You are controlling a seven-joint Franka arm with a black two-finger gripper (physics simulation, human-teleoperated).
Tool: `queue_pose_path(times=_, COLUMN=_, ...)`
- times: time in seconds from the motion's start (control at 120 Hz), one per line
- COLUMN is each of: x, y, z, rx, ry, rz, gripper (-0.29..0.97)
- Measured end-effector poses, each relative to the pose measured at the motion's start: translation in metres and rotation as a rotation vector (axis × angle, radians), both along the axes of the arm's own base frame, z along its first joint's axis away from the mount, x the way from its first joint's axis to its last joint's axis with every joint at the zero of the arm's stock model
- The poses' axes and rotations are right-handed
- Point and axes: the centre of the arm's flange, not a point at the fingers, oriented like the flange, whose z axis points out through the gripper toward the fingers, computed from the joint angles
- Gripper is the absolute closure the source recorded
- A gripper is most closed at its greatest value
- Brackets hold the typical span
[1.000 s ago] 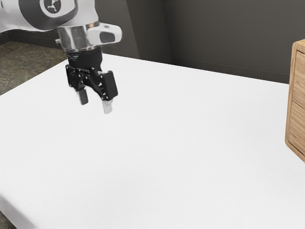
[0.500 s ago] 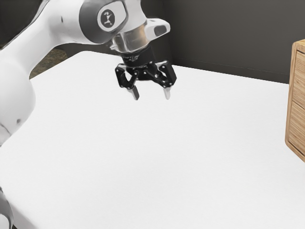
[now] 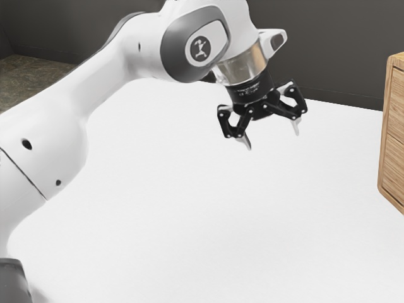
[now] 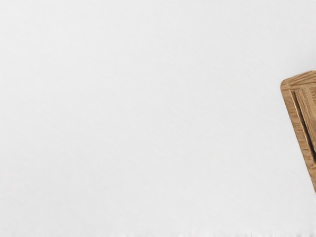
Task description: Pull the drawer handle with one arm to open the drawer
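A wooden drawer cabinet (image 3: 394, 132) stands on the white table (image 3: 189, 208) at the exterior view's right edge, cut off by the frame; its handle is not visible. In the wrist view a corner of the cabinet (image 4: 301, 121) shows with the seams of its front panels. My gripper (image 3: 271, 134) hangs open above the table's middle, tilted toward the cabinet, with nothing between its fingers. It is well short of the cabinet, to the exterior view's left of it.
The white table spreads wide under the hand. A dark wall (image 3: 328, 38) runs behind the table, and a speckled floor (image 3: 31, 76) shows at the exterior view's upper left.
My arm has swung from the exterior view's upper left toward the right, carrying the open gripper closer to the cabinet. The hand has turned and tilted on the way.
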Motion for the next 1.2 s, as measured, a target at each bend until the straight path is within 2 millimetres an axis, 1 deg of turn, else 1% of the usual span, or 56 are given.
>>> queue_pose_path(times=0.15, x=-0.004, y=-0.021, z=-0.001, rx=-0.014, ry=0.017, rz=0.049, gripper=0.0)
queue_pose_path(times=0.183, x=-0.004, y=-0.026, z=0.003, rx=-0.016, ry=0.011, rz=0.056, gripper=0.0)
queue_pose_path(times=0.25, x=-0.003, y=-0.041, z=0.011, rx=-0.014, ry=-0.003, rz=0.063, gripper=0.0)
queue_pose_path(times=0.35, x=0.001, y=-0.067, z=0.011, rx=-0.004, ry=-0.019, rz=0.065, gripper=0.0)
queue_pose_path(times=0.425, x=0.002, y=-0.09, z=0.013, rx=-0.001, ry=-0.04, rz=0.056, gripper=0.0)
queue_pose_path(times=0.492, x=0.001, y=-0.103, z=0.017, rx=-0.004, ry=-0.063, rz=0.055, gripper=0.0)
queue_pose_path(times=0.542, x=0.001, y=-0.111, z=0.017, rx=-0.006, ry=-0.071, rz=0.054, gripper=0.0)
queue_pose_path(times=0.608, x=0.003, y=-0.119, z=0.012, rx=-0.012, ry=-0.071, rz=0.055, gripper=0.0)
queue_pose_path(times=0.7, x=0.008, y=-0.129, z=-0.001, rx=-0.031, ry=-0.063, rz=0.053, gripper=0.0)
queue_pose_path(times=0.783, x=0.01, y=-0.135, z=0.002, rx=-0.054, ry=-0.094, rz=0.058, gripper=0.0)
queue_pose_path(times=0.892, x=0.014, y=-0.138, z=0.006, rx=-0.079, ry=-0.139, rz=0.072, gripper=0.0)
queue_pose_path(times=1.017, x=0.019, y=-0.148, z=0.0, rx=-0.103, ry=-0.169, rz=0.074, gripper=0.0)
queue_pose_path(times=1.117, x=0.028, y=-0.153, z=-0.006, rx=-0.13, ry=-0.205, rz=0.078, gripper=0.0)
queue_pose_path(times=1.2, x=0.039, y=-0.153, z=-0.018, rx=-0.151, ry=-0.23, rz=0.083, gripper=0.0)
